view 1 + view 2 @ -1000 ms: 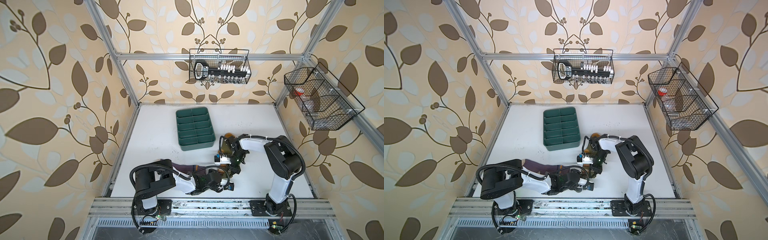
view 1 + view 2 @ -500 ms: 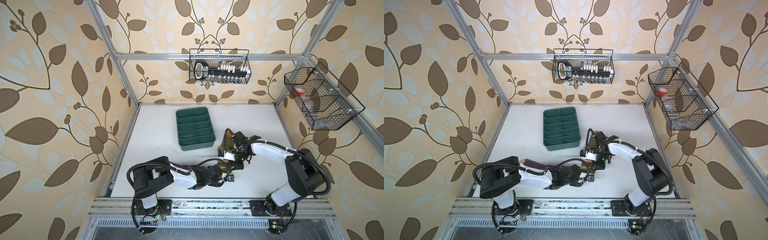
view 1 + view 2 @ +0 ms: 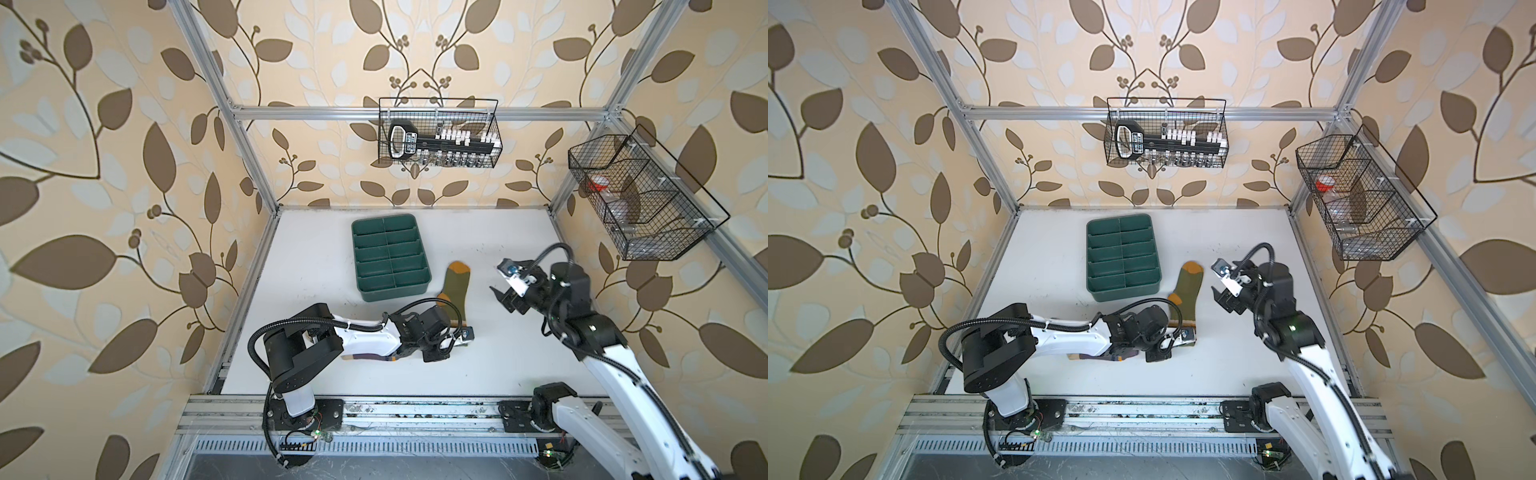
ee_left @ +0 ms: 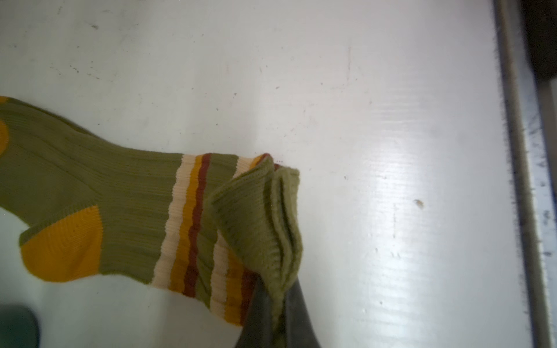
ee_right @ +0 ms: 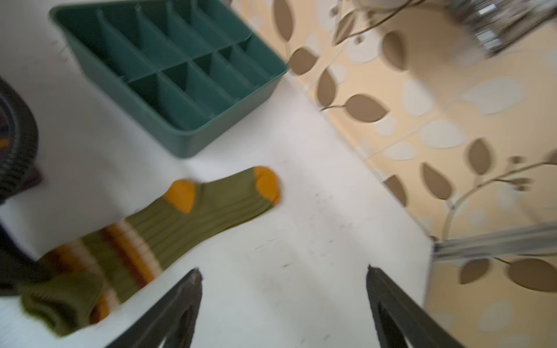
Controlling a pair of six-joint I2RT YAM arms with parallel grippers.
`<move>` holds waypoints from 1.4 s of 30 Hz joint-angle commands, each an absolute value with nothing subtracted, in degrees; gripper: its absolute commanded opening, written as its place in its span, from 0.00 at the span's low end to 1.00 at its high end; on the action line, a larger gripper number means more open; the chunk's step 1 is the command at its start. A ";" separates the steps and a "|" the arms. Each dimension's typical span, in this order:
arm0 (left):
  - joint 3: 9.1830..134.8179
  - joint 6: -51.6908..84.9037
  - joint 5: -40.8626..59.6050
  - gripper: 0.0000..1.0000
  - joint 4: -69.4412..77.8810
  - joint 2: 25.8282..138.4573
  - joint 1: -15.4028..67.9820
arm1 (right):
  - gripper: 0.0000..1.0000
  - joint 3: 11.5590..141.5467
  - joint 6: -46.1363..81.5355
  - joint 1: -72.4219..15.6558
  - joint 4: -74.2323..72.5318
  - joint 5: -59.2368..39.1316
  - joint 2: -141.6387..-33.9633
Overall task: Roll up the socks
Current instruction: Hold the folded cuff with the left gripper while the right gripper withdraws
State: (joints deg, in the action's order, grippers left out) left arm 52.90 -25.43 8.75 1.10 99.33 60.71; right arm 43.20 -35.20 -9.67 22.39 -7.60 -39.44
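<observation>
While folded, sock (image 4: 129,217) in L tool (image 4: 278,304).

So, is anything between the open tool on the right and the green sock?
Nothing visible. Only bare table lies between the right tool and the olive sock; the green tray sits beyond it, and the left tool pinches its cuff.

The olive sock (image 4: 120,195) has mustard heel, cream-brown stripes; dark green tray (image 5: 211,126).
</observation>
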 commanded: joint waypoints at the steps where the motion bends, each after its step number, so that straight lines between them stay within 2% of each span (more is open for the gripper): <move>1: 58.13 -21.01 19.15 0.00 -8.18 101.53 58.36 | 0.85 41.05 -32.12 -10.10 22.05 0.50 -30.96; 6: 63.59 -17.98 26.46 0.00 -14.24 106.41 55.93 | 0.83 40.07 -46.82 -17.86 38.27 2.42 -21.42; 12: 65.36 -15.10 31.79 0.00 -13.84 110.13 53.85 | 0.83 36.15 -57.50 -34.17 51.85 8.30 -15.87; 14: 66.49 -14.64 33.72 0.00 -14.92 111.64 52.97 | 0.83 34.43 -58.49 -40.32 53.97 14.13 -16.30; 20: 68.90 -13.03 38.12 0.00 -16.15 114.25 51.03 | 0.84 26.93 -54.40 -62.83 46.69 35.04 -19.79; 24: 69.19 -12.85 38.98 0.00 -16.28 114.69 50.71 | 0.87 19.96 -53.55 -75.20 34.95 44.10 -28.12; 27: 69.19 -12.79 39.11 0.00 -16.19 114.95 50.68 | 0.86 17.86 -51.86 -75.52 26.43 41.96 -37.46; 30: 69.00 -12.67 39.19 0.00 -15.85 115.07 50.70 | 0.86 17.71 -53.69 -74.84 24.63 42.13 -44.84; 35: 68.64 -12.49 39.29 0.00 -15.35 115.14 50.64 | 0.86 19.77 -57.89 -66.70 18.47 33.03 -49.96; 42: 68.51 -12.79 39.11 0.00 -15.47 114.87 50.69 | 0.80 20.48 -59.55 -59.37 12.14 26.69 -59.02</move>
